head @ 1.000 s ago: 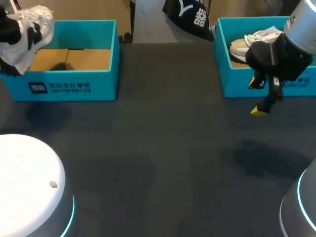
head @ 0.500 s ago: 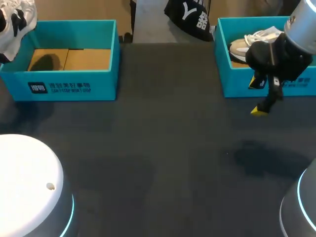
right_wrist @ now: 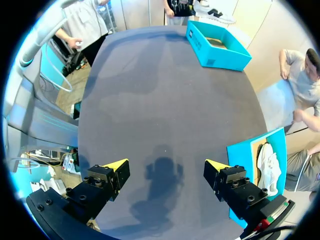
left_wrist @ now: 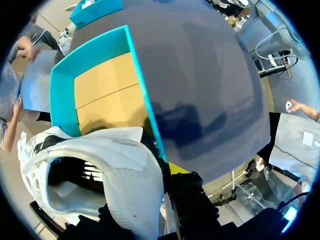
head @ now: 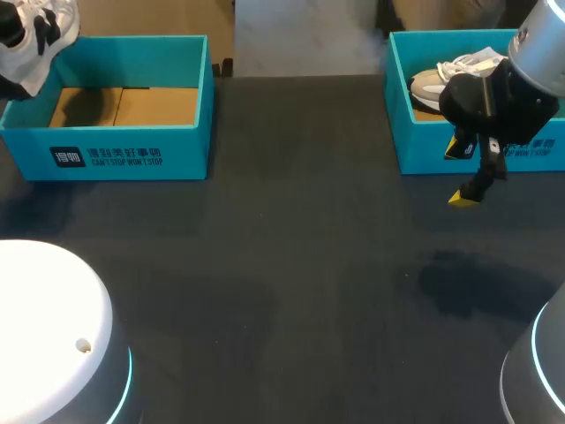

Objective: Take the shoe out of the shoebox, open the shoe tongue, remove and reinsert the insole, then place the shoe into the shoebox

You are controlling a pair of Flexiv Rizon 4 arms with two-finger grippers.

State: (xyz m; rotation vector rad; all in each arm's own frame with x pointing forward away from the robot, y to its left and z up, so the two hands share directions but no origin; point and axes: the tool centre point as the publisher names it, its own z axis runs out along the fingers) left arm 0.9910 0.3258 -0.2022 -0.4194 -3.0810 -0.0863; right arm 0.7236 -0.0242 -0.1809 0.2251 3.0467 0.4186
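A white shoe with black accents [head: 35, 34] hangs in the air over the far left corner of the empty teal shoebox [head: 132, 155], at the head view's left edge. My left gripper [left_wrist: 162, 172] is shut on its collar; one yellow tip shows against the shoe's [left_wrist: 100, 170] side, and the shoebox [left_wrist: 62, 97] with its cardboard floor lies below. My right gripper [head: 463, 172] hovers in front of a second teal shoebox [head: 424, 150], open with nothing between its fingers [right_wrist: 117, 166].
The second shoebox [right_wrist: 242, 152] at the right holds a beige and white shoe [head: 441, 81], seen beside my right gripper [right_wrist: 166, 166]. The dark table [head: 300, 265] stretches between the two boxes. White arm bases stand at both near corners.
The left gripper has carried the shoe left, from above the box's left half to the view's edge. The right arm has not moved.
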